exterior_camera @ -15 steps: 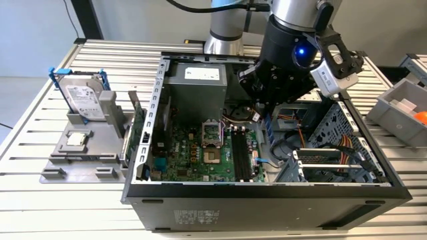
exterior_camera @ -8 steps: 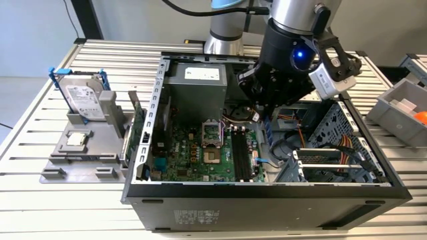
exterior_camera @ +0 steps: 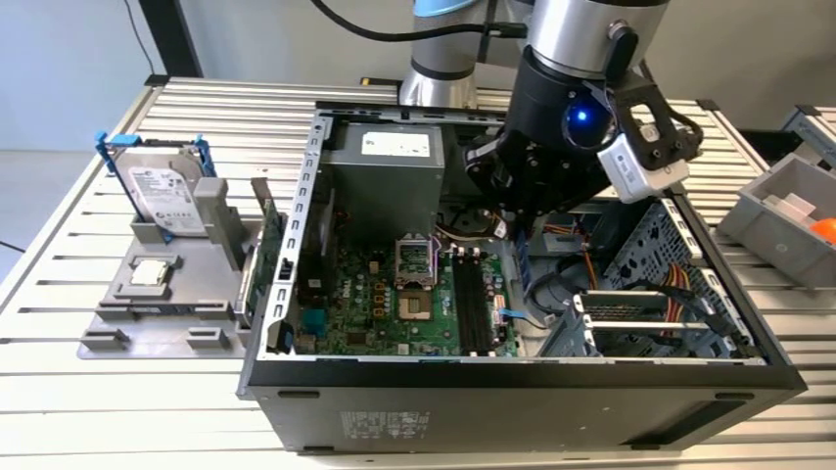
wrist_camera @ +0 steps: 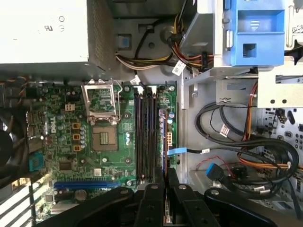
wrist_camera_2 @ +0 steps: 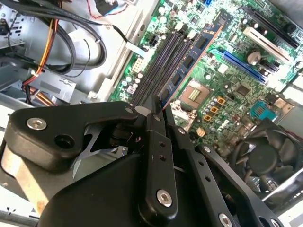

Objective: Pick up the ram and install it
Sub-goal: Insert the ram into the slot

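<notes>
I'm down inside the open computer case [exterior_camera: 523,377] now, my end effector [exterior_camera: 516,211] hanging above the green motherboard [exterior_camera: 392,304] in the exterior view. The pick-up looks done: in the second wrist view my fingers [wrist_camera_2: 158,142] are clenched on the near end of the ram [wrist_camera_2: 191,59], a thin bluish stick running away from me on edge along the row of dark memory slots [wrist_camera_2: 156,64]. Its far end reaches past the slots' far ends in that view.

In the first wrist view the slots [wrist_camera: 144,137] run straight toward my end effector [wrist_camera: 165,189], and the stick appears as a thin line at the side of the row nearer the cables. So the alignment isn't there yet. The ram isn't pressed home yet, and I'm gripping the stick, so I judge the install unfinished: lining up, seating and letting go are left.

Elsewhere, the case lies on its side on the slatted table [exterior_camera: 53,294]. Toward the table's edge at the exterior view's left, a grey stand [exterior_camera: 170,284] holds the hard drive [exterior_camera: 163,196] upright in its blue frame, with the green card [exterior_camera: 270,245] standing on edge just beside the case wall. Both are untouched. A grey bin [exterior_camera: 784,211] sits by the opposite table edge.
</notes>
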